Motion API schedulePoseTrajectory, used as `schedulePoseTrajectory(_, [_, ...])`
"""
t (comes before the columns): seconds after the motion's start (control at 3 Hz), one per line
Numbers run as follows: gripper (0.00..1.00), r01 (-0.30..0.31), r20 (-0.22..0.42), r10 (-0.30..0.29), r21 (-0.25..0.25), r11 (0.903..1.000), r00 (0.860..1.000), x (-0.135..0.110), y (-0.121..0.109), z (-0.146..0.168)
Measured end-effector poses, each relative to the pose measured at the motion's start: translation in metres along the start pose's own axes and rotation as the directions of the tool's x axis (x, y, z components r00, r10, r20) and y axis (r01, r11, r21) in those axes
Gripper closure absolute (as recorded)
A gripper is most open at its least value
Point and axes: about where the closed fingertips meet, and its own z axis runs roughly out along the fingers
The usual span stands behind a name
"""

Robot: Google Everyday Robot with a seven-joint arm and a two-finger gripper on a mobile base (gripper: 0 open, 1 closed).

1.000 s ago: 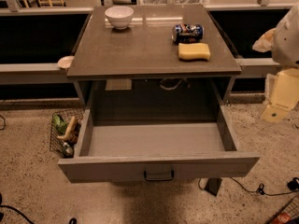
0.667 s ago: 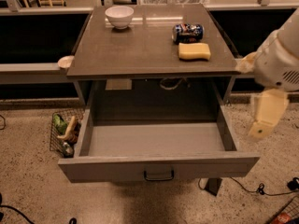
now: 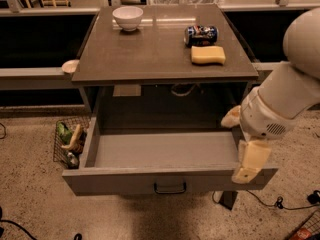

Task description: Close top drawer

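The top drawer (image 3: 165,151) is pulled far out of the grey table; its deep grey box is empty inside. Its plain front (image 3: 115,181) faces me, with a small dark bar handle (image 3: 170,187) at the centre. My gripper (image 3: 246,156) hangs from the white arm (image 3: 285,99) at the right, over the drawer's right front corner, well to the right of the handle and above the front panel. I cannot tell whether it touches the drawer.
The table top (image 3: 150,54) bears a white bowl (image 3: 128,17), a blue can (image 3: 201,34) and a yellow sponge (image 3: 208,54). A wire basket (image 3: 70,141) of items stands on the floor at the drawer's left. Cables (image 3: 280,202) lie on the floor at right.
The arm has swung left and down, bringing the gripper from beside the table to the drawer's right front corner. The drawer stays open as before.
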Motion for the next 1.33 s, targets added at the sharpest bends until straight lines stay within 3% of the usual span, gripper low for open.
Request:
schedulePoseTrajectory(0.33, [0.41,0.015,0.029,-0.014,-0.038,0.9992,0.999,-0.005,0.019,0.033])
schedulePoseTrajectory(0.67, [0.72,-0.005,0.054,0.011,-0.105,0.9945,0.998,0.0,0.04,0.073])
schedulePoseTrajectory(1.0, [0.95,-0.005,0.054,0.011,-0.105,0.9944,0.998,0.0,0.04,0.073])
schedulePoseTrajectory(1.33, [1.0,0.043,0.026,-0.04,-0.129,0.9907,0.999,0.003,0.046,0.108])
